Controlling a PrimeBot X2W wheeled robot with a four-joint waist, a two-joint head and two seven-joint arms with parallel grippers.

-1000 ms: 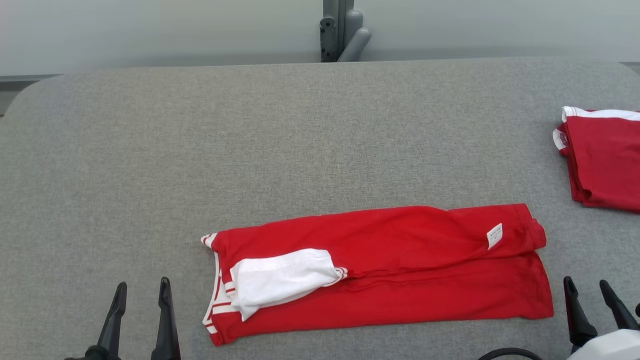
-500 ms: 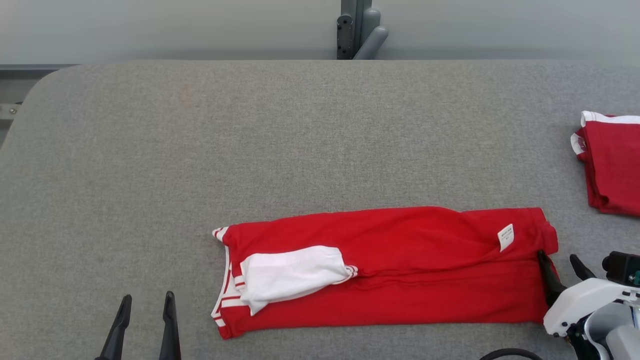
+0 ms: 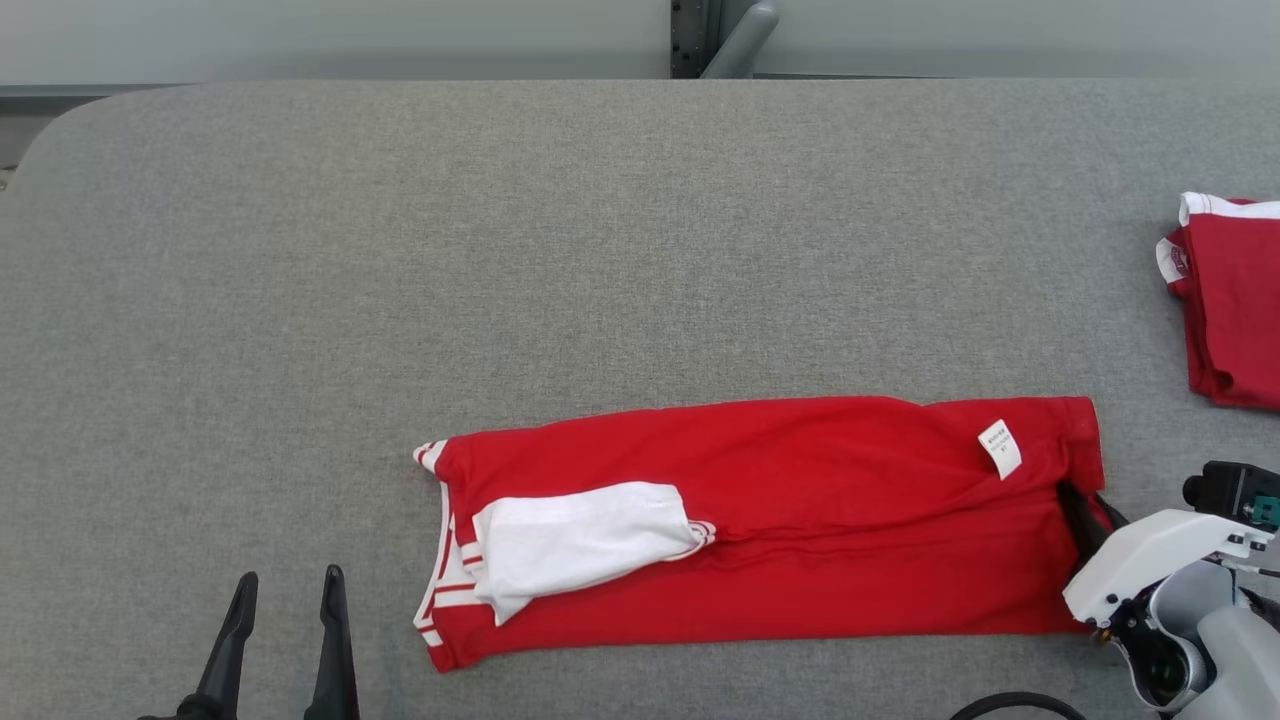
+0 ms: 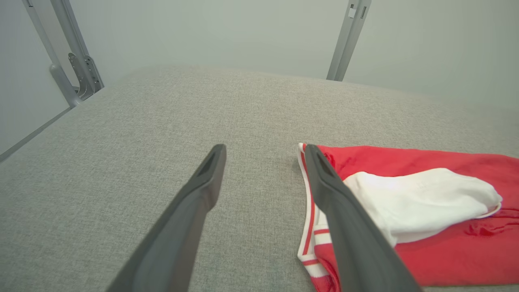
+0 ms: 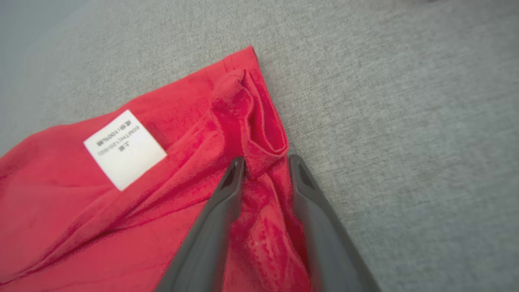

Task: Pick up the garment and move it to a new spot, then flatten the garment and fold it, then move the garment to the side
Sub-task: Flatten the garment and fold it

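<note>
The red garment (image 3: 800, 520) lies folded into a long band on the grey table (image 3: 600, 250), its white sleeve (image 3: 580, 545) turned up at its left end and a white label (image 3: 1000, 448) near its right end. My right gripper (image 3: 1088, 505) is at the band's right edge. In the right wrist view the fingers (image 5: 227, 194) pinch a bunched fold of the garment (image 5: 81, 202) between them, with the right gripper (image 5: 265, 162) resting on the cloth. My left gripper (image 3: 290, 577) hangs open, left of the collar end. The left gripper (image 4: 264, 148) holds nothing beside the garment (image 4: 425, 202).
A second folded red and white garment (image 3: 1235, 300) lies at the table's right edge. A grey metal post (image 3: 710, 40) stands behind the far edge, and two more posts (image 4: 348, 40) show in the left wrist view. Bare cloth surface spreads across the left and back.
My right gripper has come in from the lower right to the garment's right edge and its jaws have narrowed onto the hem. The head camera has shifted. The left gripper stays open.
</note>
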